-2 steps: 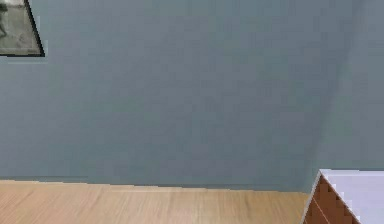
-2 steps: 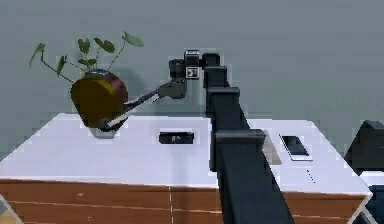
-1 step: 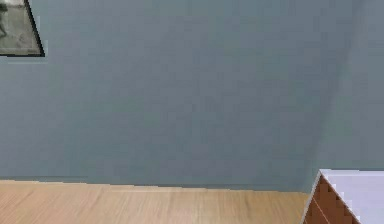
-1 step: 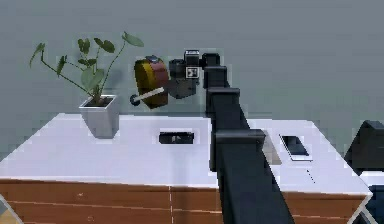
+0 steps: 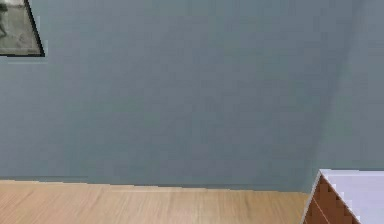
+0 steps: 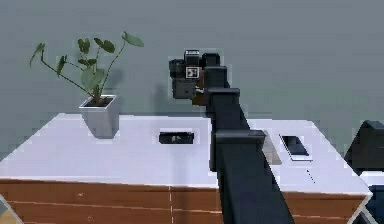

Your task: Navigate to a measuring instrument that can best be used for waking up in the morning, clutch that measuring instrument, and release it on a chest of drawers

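A small dark boxy thing [image 6: 177, 137] lies on the white top of a wooden chest of drawers [image 6: 60, 150], near the middle of the arm side view. The dark arm [image 6: 235, 140] rises over that top. At its far end the gripper [image 6: 183, 88] hangs against the grey-blue wall, above the dark thing. I cannot make out the gripper's far end, so I cannot tell whether it holds anything. A corner of the same white-topped chest of drawers [image 5: 350, 195] is at the forward view's bottom right.
A leafy plant in a white pot [image 6: 99, 112] stands on the top's left part. A flat phone-like slab [image 6: 294, 146] lies right of the arm. A dark object [image 6: 366, 150] stands at the right edge. Ahead are a grey-blue wall, a framed picture [image 5: 18, 27] and wooden floor [image 5: 140, 205].
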